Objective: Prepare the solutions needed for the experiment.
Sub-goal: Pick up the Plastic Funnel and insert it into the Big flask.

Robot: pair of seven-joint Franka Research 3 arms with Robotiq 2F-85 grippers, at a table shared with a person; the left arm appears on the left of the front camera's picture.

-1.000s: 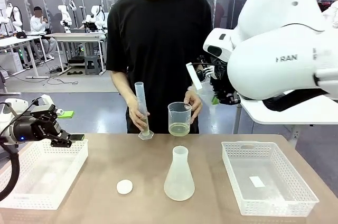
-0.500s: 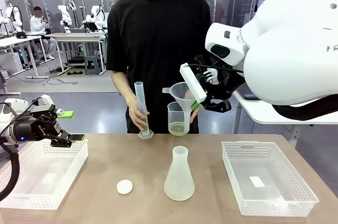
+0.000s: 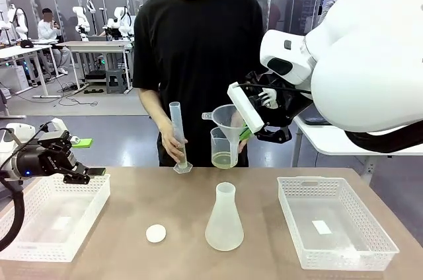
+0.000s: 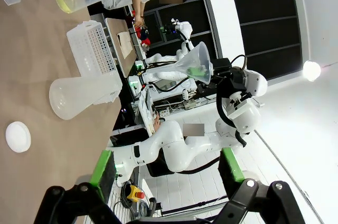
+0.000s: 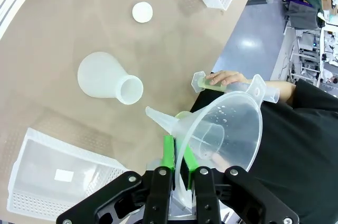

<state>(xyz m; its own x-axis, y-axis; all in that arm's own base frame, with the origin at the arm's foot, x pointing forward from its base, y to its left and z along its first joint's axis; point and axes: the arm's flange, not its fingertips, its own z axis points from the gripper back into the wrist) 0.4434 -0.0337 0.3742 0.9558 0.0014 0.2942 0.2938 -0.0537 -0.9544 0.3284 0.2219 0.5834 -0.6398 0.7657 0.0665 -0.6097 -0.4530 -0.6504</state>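
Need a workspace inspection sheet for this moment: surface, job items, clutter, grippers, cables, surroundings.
Surface: brown table, no spill seen.
Job's things: yellow-green solution in a beaker held up by the person, who also steadies a graduated cylinder at the far edge; conical flask upright mid-table; clear funnel in the air in front of the beaker.
Clutter: white cap beside the flask; left basket; right basket with a white slip inside.
Grippers: left gripper open above the left basket; right gripper shut on the funnel.
Cables: black cable along the left arm; another at the right wrist.
Surroundings: more tables behind the person.
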